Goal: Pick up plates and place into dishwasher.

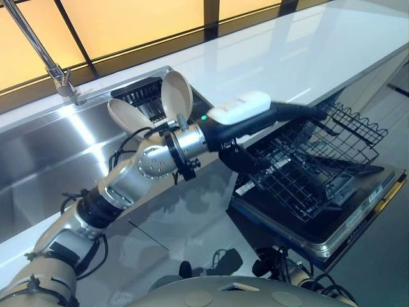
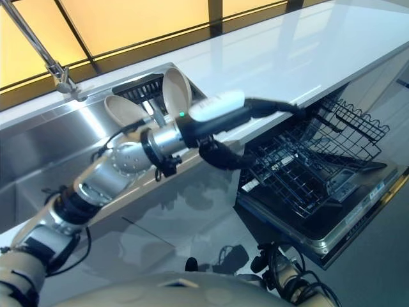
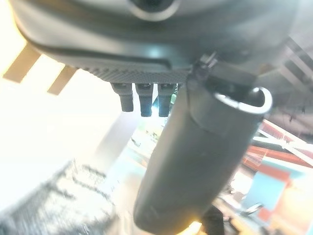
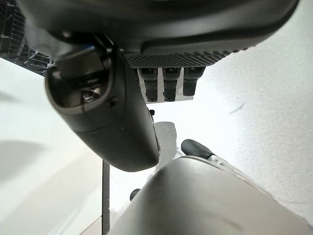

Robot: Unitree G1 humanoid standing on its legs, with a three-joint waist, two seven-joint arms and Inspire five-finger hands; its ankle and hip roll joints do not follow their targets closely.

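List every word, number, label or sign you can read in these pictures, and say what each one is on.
No text can be read here.
Dishwasher door: pale marks along its front edge, too small and blurred to read.
Left robot hand: green light near the wrist, no lettering.
Plates, sink, rack: no print visible.

The left arm is silver-grey metal in rounded segments, with black collar rings and a perforated ball joint. Its left hand is dark, slim, and capped by a white cover, a small green light near the wrist.
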